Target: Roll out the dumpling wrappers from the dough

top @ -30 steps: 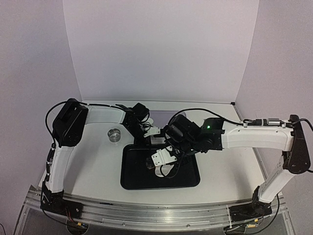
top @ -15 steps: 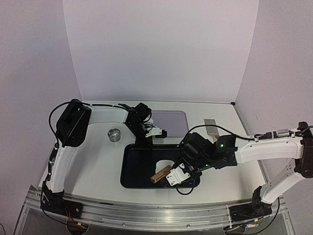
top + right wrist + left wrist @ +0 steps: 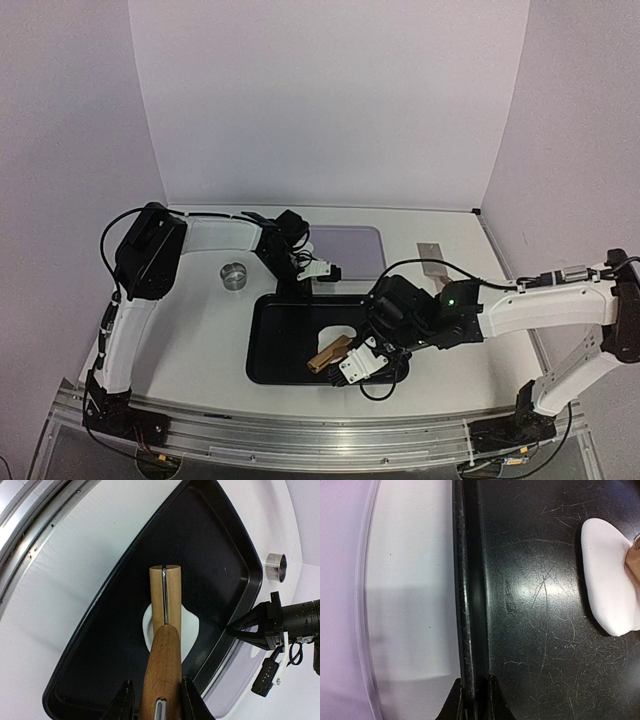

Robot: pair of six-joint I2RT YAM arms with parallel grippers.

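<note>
Top external view: a black tray point(image 3: 280, 340) sits mid-worktop point(image 3: 200, 330), just ahead of the arm bases. The dough point(image 3: 340, 332), a flattened white patch with an uneven outline, lies near the tray's middle. The right hand point(image 3: 352, 362) comes in from 4 o'clock with its fingers pinched on the handle of a wooden pin point(image 3: 328, 355), which points toward 8 o'clock. In the right wrist view the pin's barrel lies over the dough, its end reaching past the dough's edge; whether it presses down I cannot tell. The left hand point(image 3: 475, 702) reaches the tray's 12 o'clock edge with its fingers pressed together on the raised rim, one tip outside and one inside, as the left wrist view shows. A small metal ring point(image 3: 233, 273) stands on the worktop at 10 o'clock from the tray, well apart from it. A pale purple mat point(image 3: 350, 250) lies at 12 o'clock just beyond the tray, and a flat metal scraper point(image 3: 432, 262) at 2 o'clock.
</note>
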